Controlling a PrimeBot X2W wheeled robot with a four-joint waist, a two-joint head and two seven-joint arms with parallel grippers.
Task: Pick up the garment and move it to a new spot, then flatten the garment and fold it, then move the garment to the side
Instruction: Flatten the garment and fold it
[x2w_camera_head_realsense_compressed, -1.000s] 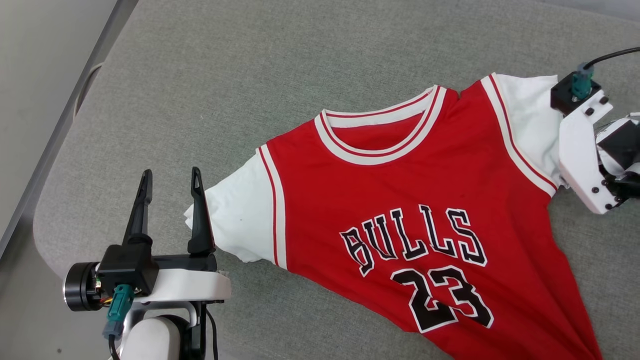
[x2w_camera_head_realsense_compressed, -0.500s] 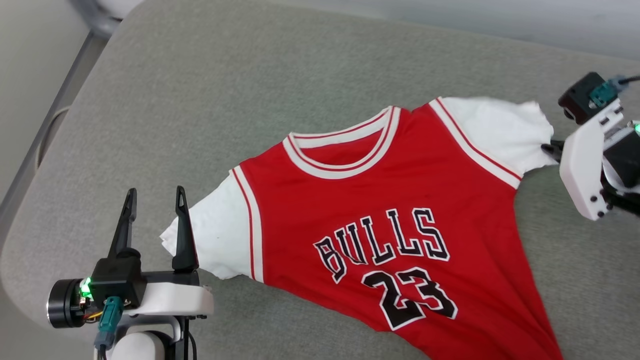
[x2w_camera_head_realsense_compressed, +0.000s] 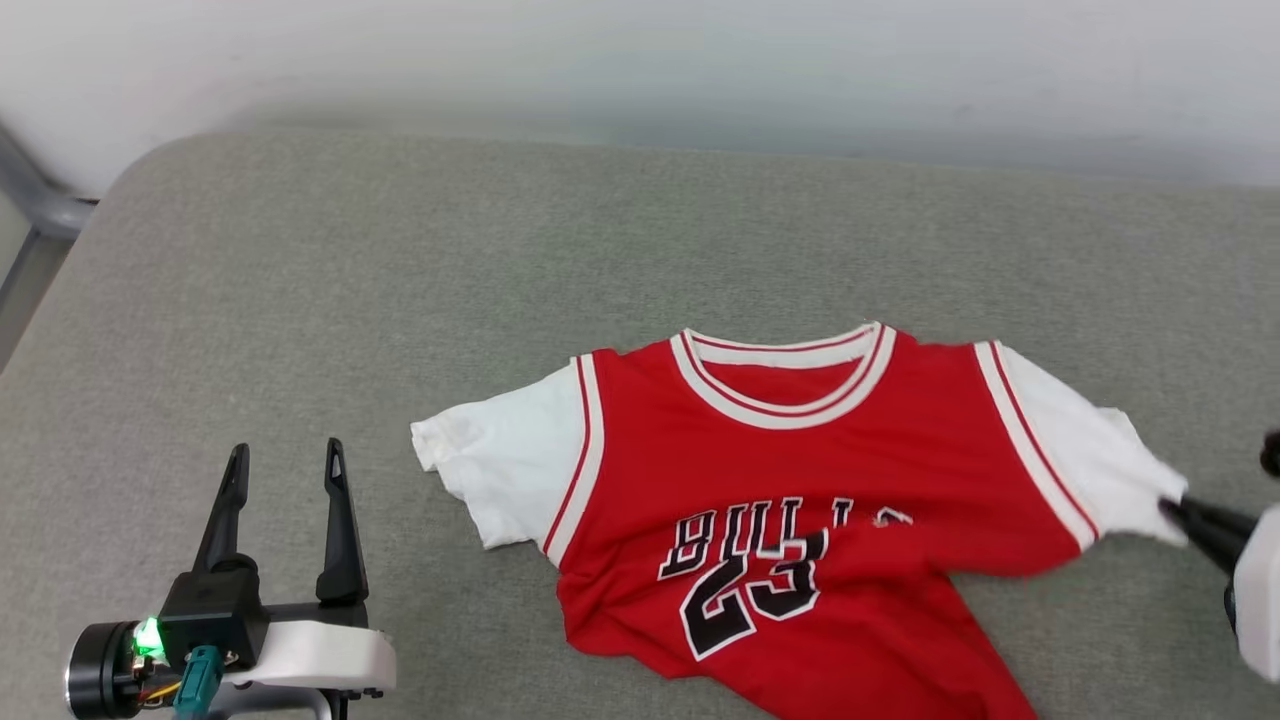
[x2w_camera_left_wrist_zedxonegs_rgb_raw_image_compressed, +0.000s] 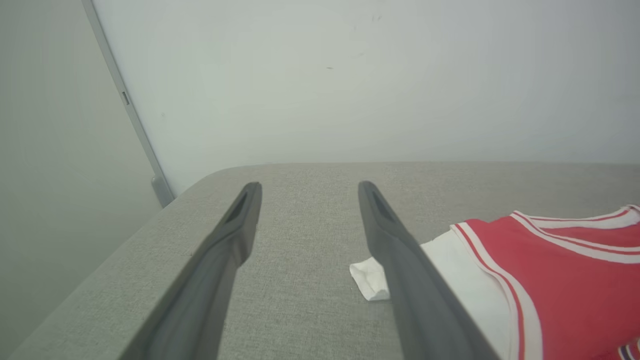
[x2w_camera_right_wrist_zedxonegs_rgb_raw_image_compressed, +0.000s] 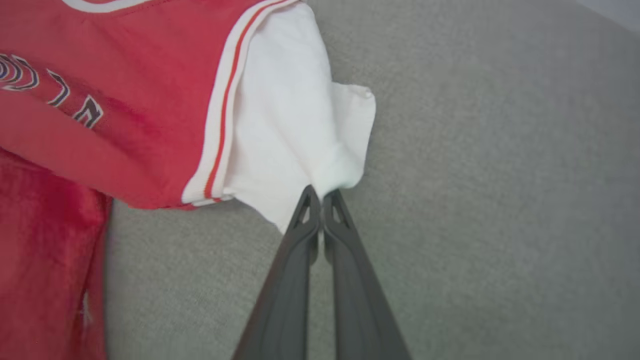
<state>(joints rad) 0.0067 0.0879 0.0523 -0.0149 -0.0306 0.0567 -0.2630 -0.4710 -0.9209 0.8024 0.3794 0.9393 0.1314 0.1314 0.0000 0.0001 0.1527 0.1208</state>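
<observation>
Garment (x2w_camera_head_realsense_compressed: 800, 450) has its white sleeve hem pinched between the shut fingers of the right gripper (x2w_camera_right_wrist_zedxonegs_rgb_raw_image_compressed: 316, 194) and lies rumpled, chest print creased, on the grey cushion (x2w_camera_head_realsense_compressed: 400, 250), while the left gripper (x2w_camera_head_realsense_compressed: 286, 450), spread and empty, hovers near the other sleeve.

- garment (x2w_camera_head_realsense_compressed: 800, 440): soft matt cloth; its black print (x2w_camera_head_realsense_compressed: 745, 595) looks smoother.
- grey cover (x2w_camera_head_realsense_compressed: 400, 260): coarse woven fabric, matt.
- left gripper (x2w_camera_head_realsense_compressed: 287, 452) fingers (x2w_camera_left_wrist_zedxonegs_rgb_raw_image_compressed: 220, 260): dark matt plastic; white housing (x2w_camera_head_realsense_compressed: 310, 655) smooth, faintly glossy.
- wall (x2w_camera_left_wrist_zedxonegs_rgb_raw_image_compressed: 350, 75): smooth, matt.
</observation>
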